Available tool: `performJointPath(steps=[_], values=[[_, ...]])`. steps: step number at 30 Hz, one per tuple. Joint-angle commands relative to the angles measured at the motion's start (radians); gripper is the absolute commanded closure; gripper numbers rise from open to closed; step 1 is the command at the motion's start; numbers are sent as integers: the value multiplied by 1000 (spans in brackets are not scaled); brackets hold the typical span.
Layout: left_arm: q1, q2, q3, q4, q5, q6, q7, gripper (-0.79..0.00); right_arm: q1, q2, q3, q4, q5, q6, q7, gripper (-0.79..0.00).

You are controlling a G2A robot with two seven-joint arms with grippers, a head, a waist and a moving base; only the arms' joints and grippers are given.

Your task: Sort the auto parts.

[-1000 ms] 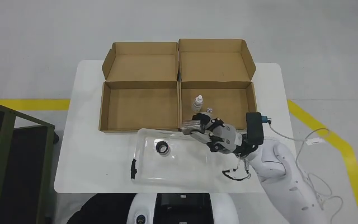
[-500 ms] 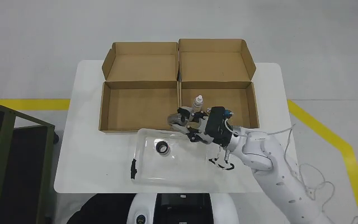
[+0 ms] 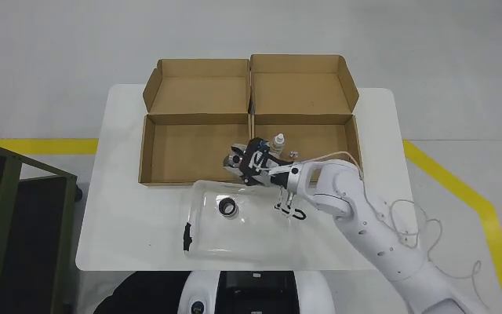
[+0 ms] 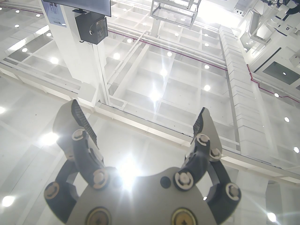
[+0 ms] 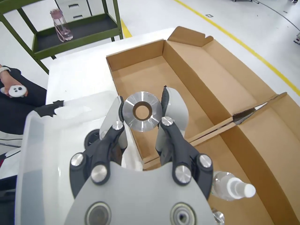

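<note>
- The right gripper (image 5: 142, 94) is closed part-way on a metal bushing (image 5: 142, 124), a short silver cylinder with a round bore. Its two fingers pinch the bushing by opposite sides of the rim.
- The bushing's flat face and bore point back toward the wrist camera. Its axis therefore runs along the fingers rather than across them.
- The bushing is held in the air over the near right corner of the left cardboard box (image 3: 188, 149). It is close to the wall where that box meets the right cardboard box (image 3: 325, 145).
- Just on the robot's side of the boxes, a clear plastic bin (image 3: 259, 231) sits on the white table (image 3: 125, 220). A black ring part (image 3: 228, 207) lies inside the bin.
- The right cardboard box holds a small spray bottle (image 3: 277, 142) with a small metal piece (image 3: 294, 152) just beside it.
- The left gripper (image 4: 138, 108) points up at the ceiling, spread wide with nothing between its fingers.
</note>
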Motion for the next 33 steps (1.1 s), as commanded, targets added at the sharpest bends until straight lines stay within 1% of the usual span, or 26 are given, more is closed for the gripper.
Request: performJointPath(steps=[1,5,9,20,26,33], values=[[0,0,0,0,0,0,0,-785,29,-9,-25,22,-15,16,29,0],[0,0,0,0,0,0,0,-785,74,-26,-66,74,-47,49,85,0],[0,0,0,0,0,0,0,-785,111,-44,-98,123,-57,72,114,0],[0,0,0,0,0,0,0,-785,190,-84,-164,209,-51,63,217,0],[0,0,0,0,0,0,0,-785,224,-107,-194,255,-31,63,250,0],[0,0,0,0,0,0,0,-785,252,-130,-222,297,-29,57,283,-74]])
